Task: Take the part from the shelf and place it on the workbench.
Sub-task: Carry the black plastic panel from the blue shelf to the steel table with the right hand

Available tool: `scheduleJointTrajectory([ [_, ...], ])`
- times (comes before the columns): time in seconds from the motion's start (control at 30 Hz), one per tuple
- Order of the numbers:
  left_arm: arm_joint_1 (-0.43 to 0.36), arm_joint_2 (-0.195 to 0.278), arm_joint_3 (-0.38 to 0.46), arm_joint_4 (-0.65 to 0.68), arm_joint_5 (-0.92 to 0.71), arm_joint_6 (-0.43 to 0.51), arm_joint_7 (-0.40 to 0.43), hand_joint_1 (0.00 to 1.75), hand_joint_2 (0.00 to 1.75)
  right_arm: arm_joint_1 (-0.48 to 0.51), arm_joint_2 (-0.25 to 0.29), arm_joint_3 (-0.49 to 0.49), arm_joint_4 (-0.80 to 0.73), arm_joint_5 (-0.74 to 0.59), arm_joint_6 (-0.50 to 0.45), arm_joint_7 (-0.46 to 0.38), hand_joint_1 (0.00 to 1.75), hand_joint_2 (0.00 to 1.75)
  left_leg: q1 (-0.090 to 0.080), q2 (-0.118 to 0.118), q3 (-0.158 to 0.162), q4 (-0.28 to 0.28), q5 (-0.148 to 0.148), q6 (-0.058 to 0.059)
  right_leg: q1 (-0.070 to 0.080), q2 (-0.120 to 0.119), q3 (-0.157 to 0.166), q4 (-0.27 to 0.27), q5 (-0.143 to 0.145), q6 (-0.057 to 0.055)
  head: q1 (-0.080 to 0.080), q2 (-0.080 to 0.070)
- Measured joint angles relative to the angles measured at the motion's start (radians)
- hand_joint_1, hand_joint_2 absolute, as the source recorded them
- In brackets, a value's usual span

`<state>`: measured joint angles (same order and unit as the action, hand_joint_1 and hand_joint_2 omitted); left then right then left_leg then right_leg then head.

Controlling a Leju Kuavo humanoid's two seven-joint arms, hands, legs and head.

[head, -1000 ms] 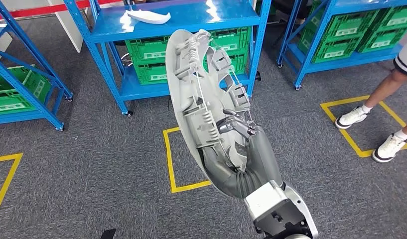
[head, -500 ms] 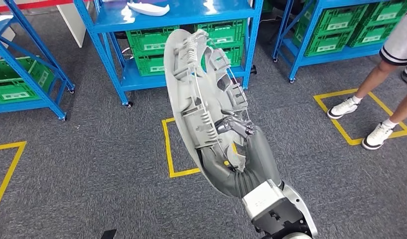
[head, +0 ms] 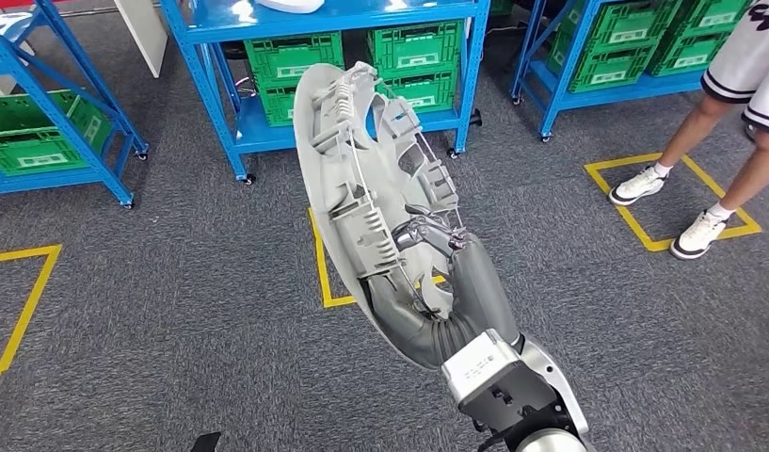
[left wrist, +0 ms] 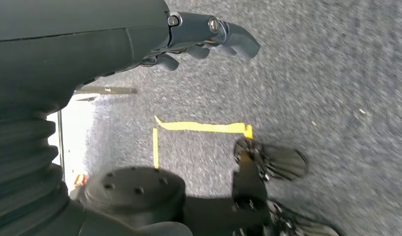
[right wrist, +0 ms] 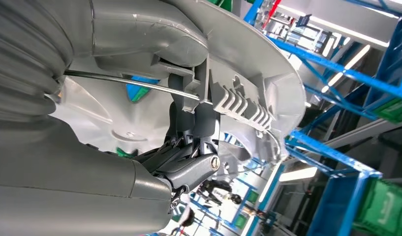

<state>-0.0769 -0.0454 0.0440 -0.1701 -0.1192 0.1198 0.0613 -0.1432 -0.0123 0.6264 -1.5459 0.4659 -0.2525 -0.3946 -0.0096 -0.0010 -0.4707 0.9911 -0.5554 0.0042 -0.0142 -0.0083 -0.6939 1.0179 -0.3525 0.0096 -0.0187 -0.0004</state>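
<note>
Part: the large pale grey moulded plastic panel with ribs, clips and a thin wire rod (head: pixel 361 179) is off the shelf and up in the air in front of me, carried in my right hand. It hangs over the grey carpet, above the yellow taped square (head: pixel 322 273) on the floor.

Right hand: my right hand (head: pixel 435 247) grips the panel's lower inner ribbing; in the right wrist view my dark fingers (right wrist: pixel 194 164) are hooked round a rib and the wire rod, so the hold looks firm.

Long axis: the panel runs lengthwise up and away from my right hand, its far end tipped toward the blue steel shelf (head: pixel 333 19). Most of its length lies beyond my grip, so I judge it top-heavy and apt to swing.

Left hand: my left hand (left wrist: pixel 199 37) hangs low beside my body over the carpet, fingers loosely curled with nothing in them. It is well apart from the panel, so the right hand is the one that must do the placing.

Around the panel: green plastic crates (head: pixel 361 61) sit on the shelf's lower levels behind it; a white curved piece (head: pixel 288 5) lies on the shelf top. A person in white trainers (head: pixel 672 207) stands off to the panel's right.

Workbench: I cannot see it from here; I judge the carry is under way and the setting-down not yet begun.
</note>
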Motion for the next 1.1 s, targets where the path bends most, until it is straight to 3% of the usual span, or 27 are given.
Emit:
scheduleJointTrajectory([
  [0.03, 0.001, 0.000, 0.001, 0.000, 0.000, 0.000, 0.000, 0.00, 1.75, 0.000, 0.000, 0.001, 0.000, 0.000, 0.000, 0.000, 1.75, 1.75, 0.002, 0.003, -0.012, -0.001, 0.015, 0.008, 0.000, 0.002, -0.009, 0.003, -0.009, 0.005, -0.001, 0.000],
  [0.07, 0.002, 0.000, 0.002, 0.000, 0.000, 0.000, 0.000, 0.00, 1.75, -0.001, 0.000, 0.002, 0.000, 0.000, 0.000, 0.000, 1.75, 1.75, 0.004, 0.005, -0.027, -0.004, 0.031, 0.014, 0.000, 0.004, -0.023, 0.024, -0.039, 0.009, 0.000, 0.000],
  [0.13, 0.002, 0.001, 0.004, 0.000, -0.002, -0.003, -0.003, 0.00, 1.75, -0.002, -0.001, 0.003, 0.001, 0.000, -0.001, -0.001, 1.75, 1.75, 0.006, 0.008, -0.061, -0.005, 0.060, 0.023, -0.001, 0.008, -0.058, 0.128, -0.145, 0.012, 0.001, 0.000],
  [0.17, 0.002, 0.000, 0.004, 0.000, -0.006, -0.007, -0.008, 0.00, 1.75, -0.002, -0.001, 0.003, 0.001, 0.000, -0.001, -0.001, 1.75, 1.75, 0.005, 0.008, -0.080, -0.004, 0.073, 0.025, 0.000, 0.008, -0.073, 0.199, -0.183, 0.014, 0.002, 0.000],
  [0.2, 0.002, 0.000, 0.004, 0.000, -0.011, -0.011, -0.014, 0.00, 1.75, -0.002, -0.001, 0.004, 0.002, 0.000, -0.001, -0.001, 1.75, 1.75, 0.004, 0.009, -0.098, -0.002, 0.087, 0.025, 0.001, 0.008, -0.081, 0.260, -0.194, 0.014, 0.003, 0.000],
  [0.23, 0.002, 0.000, 0.004, 0.000, -0.017, -0.015, -0.019, 0.00, 1.75, -0.002, -0.002, 0.004, 0.004, -0.001, -0.002, 0.000, 1.75, 1.75, 0.004, 0.011, -0.116, 0.001, 0.099, 0.025, 0.002, 0.008, -0.077, 0.299, -0.180, 0.013, 0.003, 0.000],
  [0.27, 0.002, 0.000, 0.004, 0.000, -0.023, -0.016, -0.023, 0.00, 1.75, -0.001, -0.002, 0.004, 0.006, -0.002, -0.002, 0.000, 1.75, 1.75, 0.003, 0.012, -0.135, 0.005, 0.111, 0.023, 0.003, 0.008, -0.055, 0.303, -0.153, 0.011, 0.004, 0.000],
  [0.3, 0.002, 0.000, 0.004, 0.000, -0.027, -0.017, -0.025, 0.00, 1.75, -0.001, -0.002, 0.004, 0.007, -0.002, -0.002, 0.000, 1.75, 1.75, 0.003, 0.013, -0.152, 0.011, 0.121, 0.021, 0.004, 0.008, -0.013, 0.269, -0.132, 0.007, 0.004, 0.000],
  [0.33, 0.002, -0.001, 0.004, -0.001, -0.030, -0.016, -0.025, 0.00, 1.75, -0.002, -0.002, 0.004, 0.008, -0.003, -0.002, 0.001, 1.75, 1.75, 0.002, 0.013, -0.168, 0.018, 0.130, 0.018, 0.006, 0.007, 0.050, 0.205, -0.133, 0.001, 0.004, 0.000],
  [0.4, 0.001, -0.001, 0.004, -0.001, -0.033, -0.015, -0.027, 0.00, 1.75, -0.003, -0.002, 0.005, 0.008, -0.003, -0.004, 0.002, 1.75, 1.75, 0.000, 0.013, -0.190, 0.033, 0.142, 0.010, 0.012, 0.006, 0.159, 0.061, -0.180, -0.011, 0.005, 0.000],
  [0.43, 0.001, -0.001, 0.004, -0.001, -0.035, -0.015, -0.027, 0.00, 1.75, -0.003, -0.002, 0.005, 0.008, -0.004, -0.005, 0.002, 1.75, 1.75, 0.000, 0.013, -0.195, 0.038, 0.148, 0.004, 0.015, 0.006, 0.186, 0.019, -0.202, -0.016, 0.005, 0.000],
  [0.5, 0.001, 0.000, 0.004, -0.001, -0.038, -0.013, -0.028, 0.00, 1.75, -0.001, -0.002, 0.005, 0.008, -0.004, -0.007, 0.002, 1.75, 1.75, 0.003, 0.014, -0.199, 0.039, 0.159, -0.009, 0.016, 0.005, 0.185, 0.000, -0.203, -0.029, 0.006, 0.000],
  [0.57, 0.002, 0.000, 0.004, 0.000, -0.040, -0.011, -0.027, 0.00, 1.75, -0.001, -0.002, 0.006, 0.008, -0.005, -0.009, 0.002, 1.75, 1.75, 0.006, 0.010, -0.213, 0.068, 0.131, -0.023, 0.011, 0.003, 0.177, -0.004, -0.186, -0.042, 0.004, 0.000],
  [0.67, 0.003, 0.000, 0.004, 0.000, -0.041, -0.009, -0.026, 0.00, 1.75, 0.002, -0.002, 0.006, 0.008, -0.005, -0.013, 0.002, 1.75, 1.75, 0.014, 0.005, -0.270, 0.239, 0.013, -0.040, 0.007, 0.003, 0.154, -0.004, -0.165, -0.048, -0.002, 0.000],
  [0.7, 0.004, 0.000, 0.004, 0.000, -0.041, -0.008, -0.025, 0.00, 1.75, 0.004, -0.002, 0.006, 0.008, -0.005, -0.014, 0.002, 1.75, 1.75, 0.016, 0.005, -0.281, 0.288, -0.009, -0.043, 0.007, 0.003, 0.146, -0.004, -0.159, -0.047, -0.002, 0.000],
  [0.73, 0.004, 0.000, 0.004, 0.000, -0.041, -0.006, -0.025, 0.00, 1.75, 0.007, -0.002, 0.006, 0.008, -0.005, -0.015, 0.002, 1.75, 1.75, 0.018, 0.005, -0.277, 0.307, -0.014, -0.046, 0.006, 0.003, 0.139, -0.003, -0.154, -0.045, -0.002, 0.000],
  [0.77, 0.005, 0.001, 0.004, 0.000, -0.041, -0.005, -0.025, 0.00, 1.75, 0.008, -0.002, 0.006, 0.008, -0.005, -0.015, 0.002, 1.75, 1.75, 0.019, 0.005, -0.252, 0.286, 0.000, -0.046, 0.006, 0.003, 0.134, -0.003, -0.149, -0.043, -0.002, 0.000],
  [0.87, 0.003, 0.002, 0.004, 0.000, -0.041, -0.001, -0.025, 0.00, 1.75, 0.009, -0.002, 0.006, 0.008, -0.005, -0.016, 0.003, 1.75, 1.75, 0.018, 0.004, -0.114, 0.088, 0.057, -0.038, 0.004, 0.003, 0.129, -0.002, -0.141, -0.031, -0.002, 0.000],
  [0.9, 0.003, 0.002, 0.004, 0.000, -0.041, 0.000, -0.025, 0.00, 1.75, 0.009, -0.002, 0.006, 0.008, -0.006, -0.016, 0.003, 1.75, 1.75, 0.016, 0.003, -0.087, 0.044, 0.064, -0.032, 0.004, 0.003, 0.129, -0.002, -0.138, -0.026, -0.002, 0.000],
  [0.97, 0.004, 0.001, 0.004, 0.000, -0.041, 0.001, -0.025, 0.00, 1.75, 0.010, -0.002, 0.007, 0.008, -0.006, -0.016, 0.003, 1.75, 1.75, 0.011, 0.000, -0.080, 0.025, 0.067, -0.019, 0.006, 0.003, 0.126, -0.002, -0.134, -0.018, -0.002, 0.000],
  [1.1, 0.005, 0.001, 0.004, 0.000, -0.041, 0.001, -0.025, 0.00, 1.75, 0.010, -0.003, 0.007, 0.008, -0.006, -0.016, 0.003, 1.75, 1.75, 0.009, 0.001, -0.085, 0.018, 0.070, -0.010, 0.007, 0.004, 0.122, -0.005, -0.126, -0.034, -0.002, 0.000],
])
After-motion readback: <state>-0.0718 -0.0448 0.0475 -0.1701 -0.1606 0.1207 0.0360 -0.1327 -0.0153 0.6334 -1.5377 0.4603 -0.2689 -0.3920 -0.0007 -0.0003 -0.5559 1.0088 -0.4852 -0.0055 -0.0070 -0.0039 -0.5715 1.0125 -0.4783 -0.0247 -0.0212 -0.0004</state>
